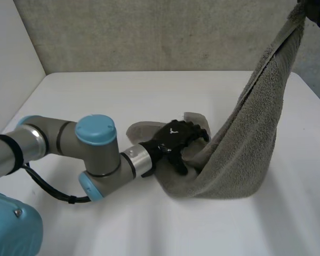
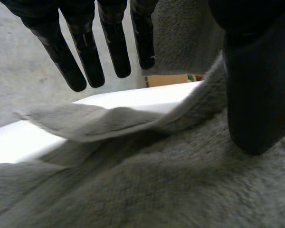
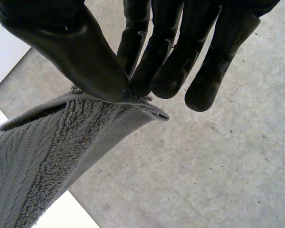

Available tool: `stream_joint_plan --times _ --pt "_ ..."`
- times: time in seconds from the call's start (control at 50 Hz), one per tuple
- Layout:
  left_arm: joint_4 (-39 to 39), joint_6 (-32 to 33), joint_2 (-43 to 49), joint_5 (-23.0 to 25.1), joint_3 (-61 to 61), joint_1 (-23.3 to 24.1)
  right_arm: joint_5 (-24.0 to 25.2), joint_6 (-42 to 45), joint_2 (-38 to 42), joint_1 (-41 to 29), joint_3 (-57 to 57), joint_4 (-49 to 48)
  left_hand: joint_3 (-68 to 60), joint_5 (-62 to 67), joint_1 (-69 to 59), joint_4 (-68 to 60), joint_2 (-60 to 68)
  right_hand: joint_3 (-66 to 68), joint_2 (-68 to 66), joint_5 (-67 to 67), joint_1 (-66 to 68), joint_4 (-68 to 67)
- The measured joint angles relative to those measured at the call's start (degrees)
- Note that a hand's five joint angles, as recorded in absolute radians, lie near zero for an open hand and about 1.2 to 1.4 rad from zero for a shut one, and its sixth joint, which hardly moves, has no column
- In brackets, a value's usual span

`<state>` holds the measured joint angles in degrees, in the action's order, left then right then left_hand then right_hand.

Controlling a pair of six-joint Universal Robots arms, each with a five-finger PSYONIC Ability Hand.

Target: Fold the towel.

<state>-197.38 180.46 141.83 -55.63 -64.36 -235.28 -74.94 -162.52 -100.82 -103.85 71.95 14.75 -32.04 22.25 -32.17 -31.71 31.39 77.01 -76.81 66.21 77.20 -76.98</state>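
The grey terry towel [image 1: 245, 149] hangs in a long slanting band. Its upper corner is raised high over the far right corner of the white surface [image 1: 96, 96], and its lower end lies bunched about the middle of the surface, somewhat toward the near edge. A flap of that lower end lies folded over, with a rounded piece sticking out toward the far edge.

My right hand [image 3: 180, 42] holds the raised corner, pinching the hem between my thumb [image 3: 76, 52] and the tips of my fingers [image 3: 168, 71]. In the head view this hand is cut off at the frame's corner, so little more than a dark shape shows above the towel.

My left hand [image 1: 176, 140] rests on the bunched lower end. In its wrist view the fingers [image 2: 88, 57] are straight and spread, lifted clear of the cloth, and the tip of the thumb [image 2: 249, 95] sits down on the pile. It grips nothing. The cloth under my palm is hidden from the head view by the hand itself.

My left arm [image 1: 58, 141] reaches in from the near left. A rough grey wall [image 1: 149, 32] stands behind the far edge. Past the surface's edge, in the left wrist view, there is a small orange-brown patch [image 2: 168, 80] that I cannot make out.
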Motion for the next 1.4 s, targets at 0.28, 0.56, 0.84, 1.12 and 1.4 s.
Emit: stream_joint_plan --times 0.28,0.56,0.84,1.12,1.4 --pt "-0.4 -3.3 -0.7 -7.2 1.7 2.4 0.1 0.4 -0.1 0.7 2.4 -0.5 -46.4 45.4 -45.3 -45.9 46.1 0.0 0.0 0.0 0.0 0.0" --pt "-4.0 3.4 -17.3 -23.3 -7.2 -10.8 2.2 3.9 2.2 2.5 7.1 0.0 -46.7 45.7 -45.3 -45.9 46.1 0.0 0.0 0.0 0.0 0.0" --pt "-4.1 7.2 -38.6 -18.2 -33.4 -13.6 5.7 8.8 11.9 0.2 10.4 6.6 -47.0 45.9 -45.3 -45.9 46.2 0.0 0.0 0.0 0.0 0.0" --pt "-4.7 16.1 -32.7 -18.2 -41.1 -14.2 2.9 19.7 27.0 -4.8 9.7 9.5 -47.0 45.9 -45.3 -45.9 46.3 0.0 0.0 0.0 0.0 0.0" --pt "-17.5 21.8 -21.7 -22.2 -7.6 -12.3 -1.2 14.9 34.5 -11.0 -12.7 -18.2 -47.2 45.9 -45.5 -46.1 46.4 0.0 -0.1 0.2 0.0 0.0"
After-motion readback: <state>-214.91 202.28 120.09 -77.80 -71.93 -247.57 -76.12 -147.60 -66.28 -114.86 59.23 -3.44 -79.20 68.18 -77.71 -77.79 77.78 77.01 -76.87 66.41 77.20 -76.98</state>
